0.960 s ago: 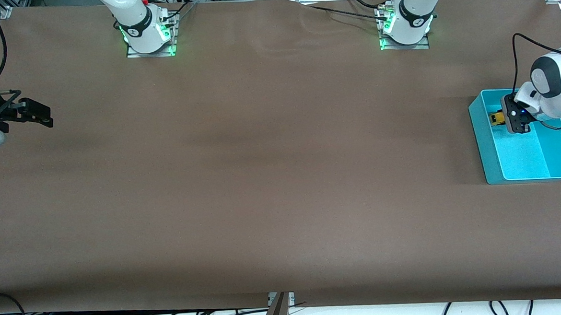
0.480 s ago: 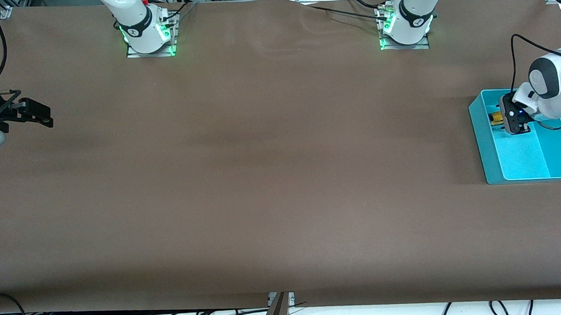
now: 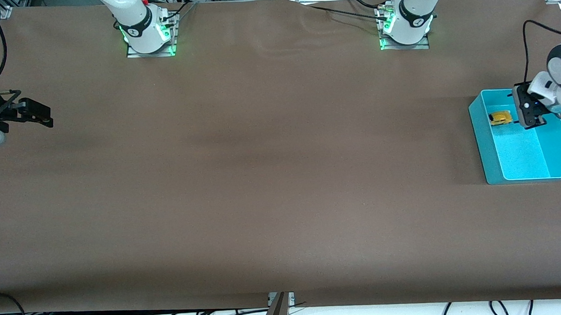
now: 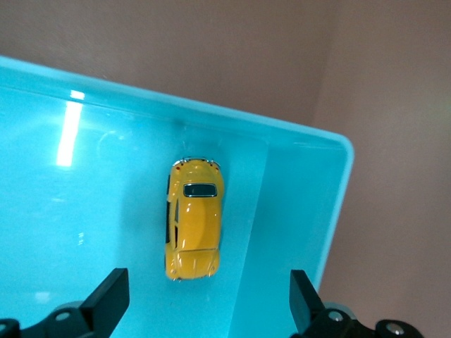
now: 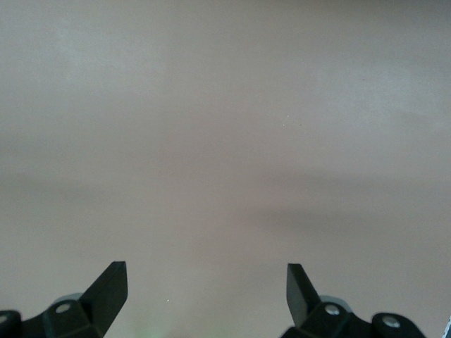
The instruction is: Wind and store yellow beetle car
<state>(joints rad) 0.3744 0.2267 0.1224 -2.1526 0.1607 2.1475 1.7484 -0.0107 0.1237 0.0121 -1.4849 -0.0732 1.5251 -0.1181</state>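
The yellow beetle car lies on the floor of the turquoise bin, in the part of the bin farthest from the front camera. In the left wrist view the car rests on its wheels, free of the fingers. My left gripper hangs open and empty above the bin, beside the car; its own view shows the jaws wide apart. My right gripper waits open and empty over bare table at the right arm's end, and its own view shows only brown table.
The bin's rim stands close to the car. The table is covered in brown paper. Both arm bases stand along the edge farthest from the front camera. Cables hang below the nearest edge.
My left gripper has let go of the yellow beetle car, lifted and drawn away toward the left arm's end. The car now lies alone in the bin. The right arm has not moved.
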